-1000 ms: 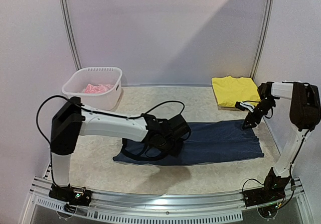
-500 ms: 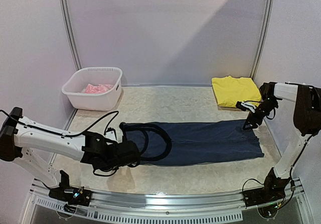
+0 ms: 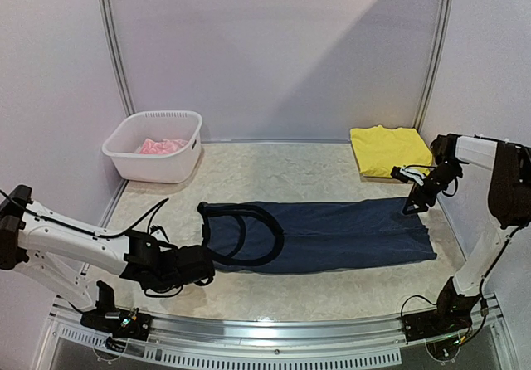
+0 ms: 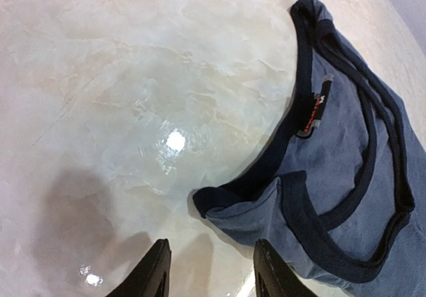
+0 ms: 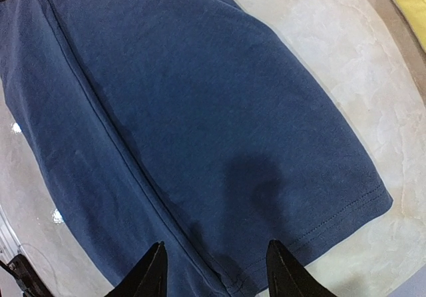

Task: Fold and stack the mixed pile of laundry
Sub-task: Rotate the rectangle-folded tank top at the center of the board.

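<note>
Jaws parted and empty, the left gripper (image 4: 212,245) hovers low over the pale marbled table (image 3: 282,171), with the strap end of the navy tank top (image 3: 332,236) lying flat just ahead of its fingertips and to their right. The right gripper (image 5: 216,245), fingers likewise spread and holding nothing, hangs above the tank top's hem, directly beneath it. A folded yellow garment (image 3: 388,148) lies just beyond the right gripper; a white slotted basket (image 3: 158,164) holding a pink garment (image 3: 162,146) stands well beyond the left gripper.
</note>
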Robot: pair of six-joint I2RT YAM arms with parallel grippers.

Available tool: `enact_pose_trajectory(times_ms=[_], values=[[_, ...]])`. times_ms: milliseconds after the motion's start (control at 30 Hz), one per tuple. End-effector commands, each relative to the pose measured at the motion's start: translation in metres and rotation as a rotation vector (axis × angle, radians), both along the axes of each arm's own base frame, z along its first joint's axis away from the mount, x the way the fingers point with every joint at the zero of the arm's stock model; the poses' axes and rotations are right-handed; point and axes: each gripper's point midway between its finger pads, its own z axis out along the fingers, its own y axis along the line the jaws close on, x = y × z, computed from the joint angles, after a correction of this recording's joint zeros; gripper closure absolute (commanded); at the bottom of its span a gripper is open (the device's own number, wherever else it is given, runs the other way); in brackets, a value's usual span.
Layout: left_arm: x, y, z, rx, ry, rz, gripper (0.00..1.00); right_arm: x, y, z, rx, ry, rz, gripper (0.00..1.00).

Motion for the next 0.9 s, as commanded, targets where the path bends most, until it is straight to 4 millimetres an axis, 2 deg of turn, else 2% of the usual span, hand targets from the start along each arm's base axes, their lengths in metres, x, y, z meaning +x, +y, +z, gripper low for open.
enact_pose_trajectory(times_ms=[0, 233, 433, 500, 567, 667, 767, 867], values=[[0.006, -0.005, -0.008, -0.118, -0.005, 0.043, 0.57, -0.007, 0.006, 0.006, 0.009, -0.001, 0.022, 0.49], [0.018, -0.027, -0.013, -0.169, -0.002, -0.014, 0.57, -0.007, 0.008, 0.005, 0.01, 0.005, 0.025, 0.49], [0.023, -0.03, -0.021, -0.172, 0.034, 0.004, 0.59, -0.009, 0.009, 0.003, 0.005, 0.014, 0.03, 0.49], [0.023, -0.026, -0.025, -0.174, 0.047, 0.021, 0.68, -0.009, 0.009, 0.003, 0.005, 0.014, 0.03, 0.49], [0.022, -0.021, -0.029, -0.162, 0.061, 0.036, 0.81, -0.01, 0.009, 0.003, 0.005, 0.02, 0.03, 0.49], [0.027, -0.015, -0.029, -0.133, 0.063, 0.041, 0.92, -0.012, 0.009, 0.002, 0.0, 0.023, 0.033, 0.49], [0.035, -0.005, -0.033, -0.097, 0.081, 0.043, 1.0, -0.014, 0.007, 0.001, -0.013, 0.031, 0.041, 0.49], [0.047, 0.008, -0.035, -0.065, 0.108, 0.04, 1.0, -0.017, 0.006, 0.001, -0.022, 0.035, 0.046, 0.5]])
